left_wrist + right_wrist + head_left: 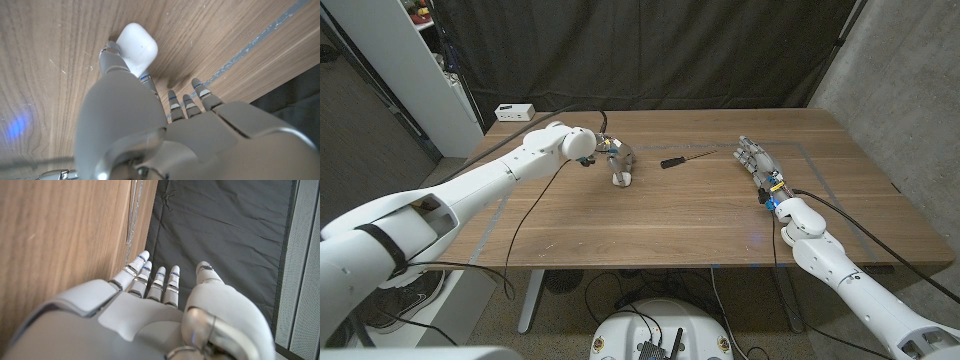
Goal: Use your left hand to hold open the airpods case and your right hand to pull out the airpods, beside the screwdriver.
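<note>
The white airpods case (pixel 137 47) stands on the wooden table (pixel 650 215) with its lid closed, left of centre. My left hand (pixel 617 157) reaches down onto it. In the left wrist view the thumb (pixel 114 59) presses one side and a finger (pixel 147 82) touches the case's edge, so the case is pinched; the other fingers spread away from it. The case (pixel 621 180) shows below the hand in the head view. A black screwdriver (pixel 682 160) lies just right of the case. My right hand (pixel 757 160) waits further right, fingers straight and apart, holding nothing.
A white box (pixel 514 112) sits at the table's far left corner, and a black cable (pixel 535 200) runs across the left part of the table. A dark curtain (pixel 650 50) hangs behind. Bare wood lies between the screwdriver and my right hand.
</note>
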Robot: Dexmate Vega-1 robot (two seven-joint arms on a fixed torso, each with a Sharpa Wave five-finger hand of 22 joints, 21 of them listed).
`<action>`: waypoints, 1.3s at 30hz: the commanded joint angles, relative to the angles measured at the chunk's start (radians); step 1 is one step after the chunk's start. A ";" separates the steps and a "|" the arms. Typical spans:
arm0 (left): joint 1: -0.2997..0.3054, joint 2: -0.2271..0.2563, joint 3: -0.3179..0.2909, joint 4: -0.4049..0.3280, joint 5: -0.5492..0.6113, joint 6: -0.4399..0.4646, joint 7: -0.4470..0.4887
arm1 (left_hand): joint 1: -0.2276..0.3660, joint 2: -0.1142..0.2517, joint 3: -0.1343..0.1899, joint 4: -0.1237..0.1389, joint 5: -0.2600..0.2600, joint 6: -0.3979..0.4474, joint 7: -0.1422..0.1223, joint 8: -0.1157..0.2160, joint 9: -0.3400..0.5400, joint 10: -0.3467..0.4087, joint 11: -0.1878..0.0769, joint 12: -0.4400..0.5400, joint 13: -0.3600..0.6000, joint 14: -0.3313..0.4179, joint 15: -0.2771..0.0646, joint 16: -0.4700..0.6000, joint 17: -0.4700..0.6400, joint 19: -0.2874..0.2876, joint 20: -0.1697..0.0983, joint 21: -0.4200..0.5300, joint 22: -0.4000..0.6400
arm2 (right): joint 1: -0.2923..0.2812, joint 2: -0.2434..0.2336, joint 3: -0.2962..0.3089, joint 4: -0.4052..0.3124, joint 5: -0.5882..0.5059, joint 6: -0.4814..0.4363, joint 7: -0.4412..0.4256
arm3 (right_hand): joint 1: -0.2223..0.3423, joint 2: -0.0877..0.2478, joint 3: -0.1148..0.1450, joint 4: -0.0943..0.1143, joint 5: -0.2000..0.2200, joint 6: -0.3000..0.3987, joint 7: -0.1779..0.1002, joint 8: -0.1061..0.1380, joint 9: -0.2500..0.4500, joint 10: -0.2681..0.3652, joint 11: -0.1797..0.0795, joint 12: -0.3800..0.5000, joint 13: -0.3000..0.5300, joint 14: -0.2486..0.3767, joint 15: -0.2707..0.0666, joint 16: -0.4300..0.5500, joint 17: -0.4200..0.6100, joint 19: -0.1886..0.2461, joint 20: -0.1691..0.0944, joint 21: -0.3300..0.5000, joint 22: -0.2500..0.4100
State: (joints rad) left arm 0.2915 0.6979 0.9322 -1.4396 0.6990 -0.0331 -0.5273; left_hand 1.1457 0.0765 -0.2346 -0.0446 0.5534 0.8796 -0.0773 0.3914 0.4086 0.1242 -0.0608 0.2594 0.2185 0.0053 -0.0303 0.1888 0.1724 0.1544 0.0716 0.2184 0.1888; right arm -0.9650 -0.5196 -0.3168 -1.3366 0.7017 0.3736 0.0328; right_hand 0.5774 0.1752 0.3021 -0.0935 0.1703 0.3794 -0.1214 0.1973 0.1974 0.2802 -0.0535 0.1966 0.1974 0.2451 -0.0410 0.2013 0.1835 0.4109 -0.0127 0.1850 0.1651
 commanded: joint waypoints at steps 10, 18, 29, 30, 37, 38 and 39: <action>0.114 0.094 -0.119 -0.168 -0.077 0.040 0.081 | 0.066 0.045 -0.003 -0.014 -0.006 0.041 -0.009 0.080 0.098 0.080 -0.015 0.029 0.011 0.077 -0.042 0.018 0.009 0.045 -0.003 0.020 0.010 | 0.009 0.000 -0.014 -0.011 -0.003 -0.025 0.002 | -0.006 0.001 0.010 -0.001 0.007 0.007 -0.002 0.004 0.005 0.008 0.005 0.007 0.005 0.005 -0.081 0.007 0.005 0.001 -0.001 0.006 0.005; 0.140 0.106 -0.126 -0.196 -0.051 0.046 0.099 | 0.071 0.110 0.018 0.008 -0.013 0.039 0.003 0.098 0.122 0.110 -0.014 0.039 0.017 0.105 -0.049 0.023 0.016 0.059 -0.003 0.028 0.014 | 0.004 -0.007 -0.017 -0.023 -0.003 -0.034 0.005 | -0.007 0.001 0.010 0.000 0.007 0.007 -0.003 0.004 0.005 0.010 0.002 0.008 0.005 0.005 -0.081 0.007 0.005 0.001 -0.001 0.006 0.005; 0.156 0.111 -0.119 -0.253 -0.007 0.108 0.025 | 0.021 0.153 0.223 0.198 -0.047 -0.028 0.008 -0.019 0.041 0.099 -0.005 0.023 0.014 0.101 -0.046 0.017 0.032 0.058 -0.008 0.044 0.027 | 0.007 -0.009 -0.013 -0.012 0.007 -0.029 0.024 | -0.007 0.001 0.011 -0.001 0.007 0.007 -0.003 0.004 0.005 0.011 0.005 0.008 0.005 0.005 -0.082 0.007 0.005 0.001 -0.001 0.006 0.005; 0.158 0.112 -0.117 -0.258 0.001 0.113 0.022 | 0.020 0.151 0.246 0.208 -0.054 -0.029 0.010 -0.027 0.035 0.097 -0.004 0.021 0.014 0.096 -0.045 0.015 0.032 0.054 -0.004 0.044 0.027 | 0.009 -0.009 -0.015 -0.009 0.006 -0.027 0.029 | -0.007 0.001 0.011 -0.001 0.007 0.008 -0.003 0.004 0.005 0.011 0.007 0.007 0.005 0.006 -0.081 0.007 0.005 0.001 -0.001 0.006 0.005; 0.192 0.120 -0.133 -0.273 0.011 0.114 0.076 | 0.083 0.044 0.305 0.120 -0.197 0.047 -0.005 -0.023 0.029 0.114 -0.032 0.021 0.016 0.115 -0.059 0.003 0.002 0.053 -0.013 0.047 0.019 | 0.013 0.002 -0.020 0.005 0.009 -0.017 0.041 | -0.008 0.002 0.012 -0.001 0.007 0.009 -0.003 0.004 0.005 0.010 0.004 0.007 0.006 0.005 -0.082 0.007 0.005 0.001 -0.002 0.006 0.005; 0.193 0.120 -0.135 -0.272 0.009 0.111 0.078 | 0.079 0.033 0.297 0.116 -0.208 0.051 -0.013 -0.012 0.041 0.119 -0.039 0.023 0.019 0.118 -0.062 0.003 0.002 0.055 -0.015 0.048 0.019 | 0.012 0.001 -0.021 0.006 0.007 -0.014 0.044 | -0.009 0.002 0.012 0.000 0.007 0.009 -0.003 0.004 0.005 0.011 -0.001 0.007 0.006 0.006 -0.081 0.007 0.005 0.000 -0.002 0.006 0.005; 0.195 0.120 -0.136 -0.270 0.007 0.107 0.082 | 0.080 0.025 0.293 0.111 -0.213 0.046 -0.017 -0.009 0.048 0.121 -0.043 0.024 0.021 0.121 -0.062 0.004 0.002 0.055 -0.015 0.048 0.019 | 0.010 0.002 -0.021 0.004 0.008 -0.014 0.042 | -0.008 0.002 0.012 0.000 0.007 0.008 -0.003 0.003 0.005 0.010 0.000 0.007 0.006 0.005 -0.082 0.007 0.005 0.000 -0.002 0.006 0.005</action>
State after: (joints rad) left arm 0.4536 0.8100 0.8106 -1.6840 0.6912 0.0664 -0.4743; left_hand 1.2388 0.1506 -0.1194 -0.1091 0.3633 0.8906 -0.0591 0.3585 0.4267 0.2363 -0.0881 0.2766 0.2326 0.1090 -0.0372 0.1955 0.1724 0.2026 0.0616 0.2596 0.2066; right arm -0.9571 -0.5265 -0.3325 -1.3456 0.7059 0.3457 0.0594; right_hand 0.5775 0.1752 0.3063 -0.0976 0.1703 0.3811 -0.1232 0.1973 0.1974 0.2856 -0.0481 0.1966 0.1973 0.2451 -0.0409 0.2013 0.1835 0.4109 -0.0127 0.1850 0.1651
